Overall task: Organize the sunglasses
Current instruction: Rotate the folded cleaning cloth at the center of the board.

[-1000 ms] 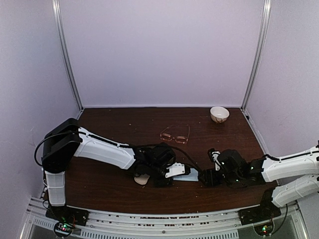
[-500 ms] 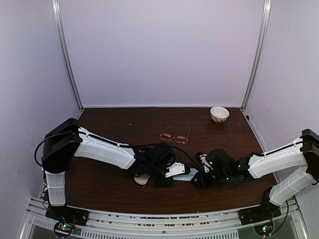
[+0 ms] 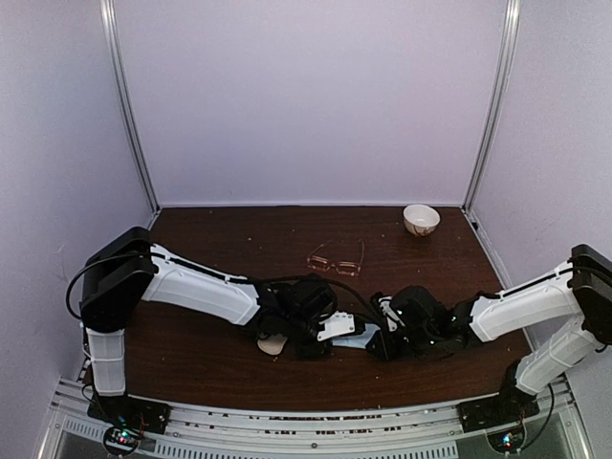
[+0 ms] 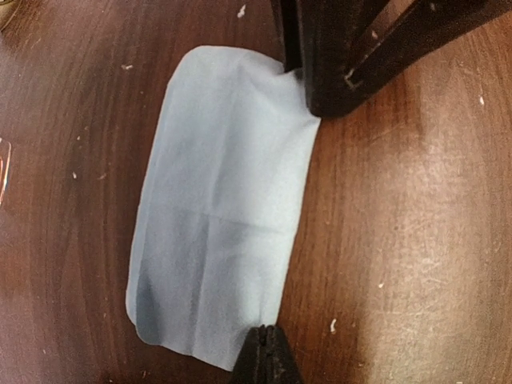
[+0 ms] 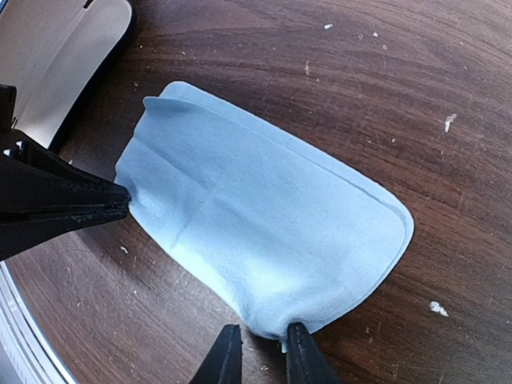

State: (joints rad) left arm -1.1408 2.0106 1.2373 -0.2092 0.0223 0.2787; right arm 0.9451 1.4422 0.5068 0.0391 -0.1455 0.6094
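One pair of sunglasses (image 3: 337, 258), thin copper wire frames, lies open on the brown table behind both arms, untouched. At the table's near middle lies a pale blue cloth (image 5: 264, 224). My left gripper (image 4: 269, 352) is shut on one short edge of it. My right gripper (image 5: 260, 356) stands at the opposite edge. Its jaws are a narrow gap apart, and the cloth's hem bulges between them against the right fingertip (image 5: 302, 352). Seen from above, the two grippers face each other over the cloth (image 3: 363, 336).
A small white bowl (image 3: 421, 219) sits at the back right corner. A beige oval thing (image 3: 273, 344) lies partly under the left arm. Pale walls and metal posts enclose the table. White crumbs dot the wood near the cloth.
My right arm has slid left to the cloth's edge and its jaws have narrowed from wide to a small gap. The left arm and the sunglasses have not moved.
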